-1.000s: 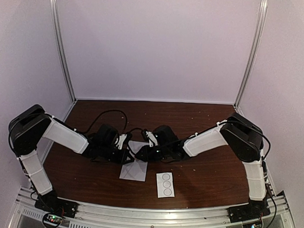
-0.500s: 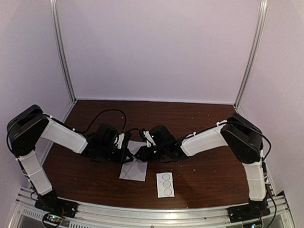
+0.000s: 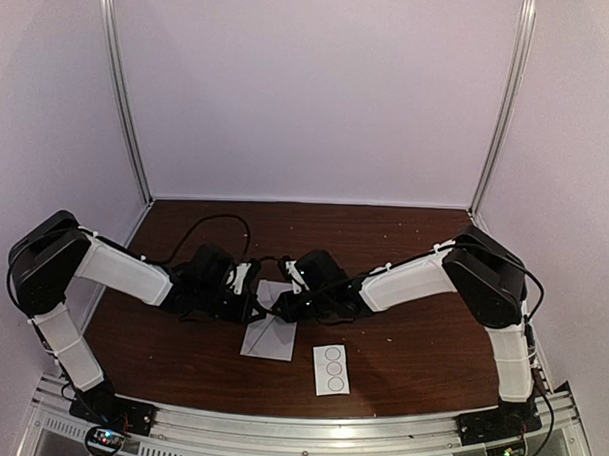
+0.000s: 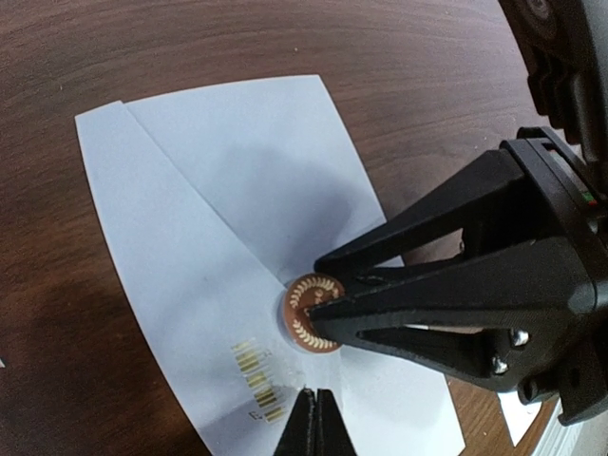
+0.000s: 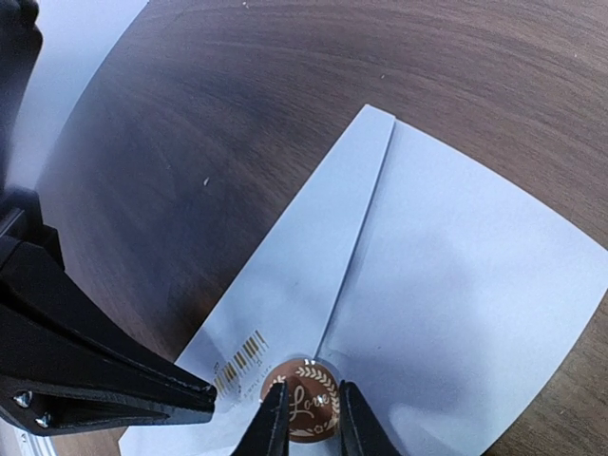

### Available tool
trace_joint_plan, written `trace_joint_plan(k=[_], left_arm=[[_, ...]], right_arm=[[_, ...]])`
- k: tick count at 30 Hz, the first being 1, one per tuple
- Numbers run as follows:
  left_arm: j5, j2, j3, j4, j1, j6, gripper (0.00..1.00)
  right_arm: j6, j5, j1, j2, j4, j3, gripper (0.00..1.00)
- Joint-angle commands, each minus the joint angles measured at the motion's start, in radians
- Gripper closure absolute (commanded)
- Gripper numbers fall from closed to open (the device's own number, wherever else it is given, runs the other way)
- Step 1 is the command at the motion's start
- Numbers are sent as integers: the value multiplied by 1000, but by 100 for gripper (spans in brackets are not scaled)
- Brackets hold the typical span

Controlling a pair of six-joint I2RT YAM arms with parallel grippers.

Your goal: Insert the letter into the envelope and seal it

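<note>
Overhead, I see a dark brown wooden table (image 3: pixel 401 341) with both black-and-white arms reaching in to meet at its centre, the left from 9 o'clock, the right from 3 o'clock. Under them lies the pale grey-white paper envelope (image 3: pixel 271 339), flat, its long axis running roughly 12 to 6 o'clock. Its pointed flap looks folded down. I see no separate letter. A white sticker strip (image 3: pixel 331 369) with three circles lies just beside the envelope at 4 o'clock.

In my right wrist view, the right gripper (image 5: pixel 304 423) has its jaws drawn in on a round brown-and-gold seal sticker (image 5: pixel 302 407). The seal sits on the envelope where the flap's creases meet, a finger touching each side, but I judge it not gripped. The left gripper (image 4: pixel 310 423) is clenched on nothing, its tip over the envelope at 9 o'clock of the seal, just beside a small gold barcode.

The seal lies straight below the right tool, so the right arm is best placed to press it down.
</note>
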Motion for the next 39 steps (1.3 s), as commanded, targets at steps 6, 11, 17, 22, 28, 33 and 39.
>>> trace_joint_plan(k=[6, 11, 17, 22, 28, 33, 39], left_arm=[[7, 37, 57, 94, 1, -31, 100], [23, 67, 75, 122, 1, -41, 100], [18, 104, 86, 130, 1, -44, 100], [-12, 110, 73, 127, 1, -55, 100], [-10, 143, 80, 141, 1, -58, 100], [-49, 153, 73, 78, 2, -55, 100], [-54, 167, 39, 58, 1, -69, 100]], right_arm=[[-19, 69, 2, 70, -129, -6, 80], [-20, 68, 4, 74, -129, -1, 80], [-17, 65, 6, 76, -129, 0, 80], [-17, 61, 7, 76, -129, 1, 80], [-17, 56, 8, 77, -129, 3, 81], [-16, 60, 8, 55, -129, -4, 79], [-13, 67, 6, 3, -129, -11, 71]])
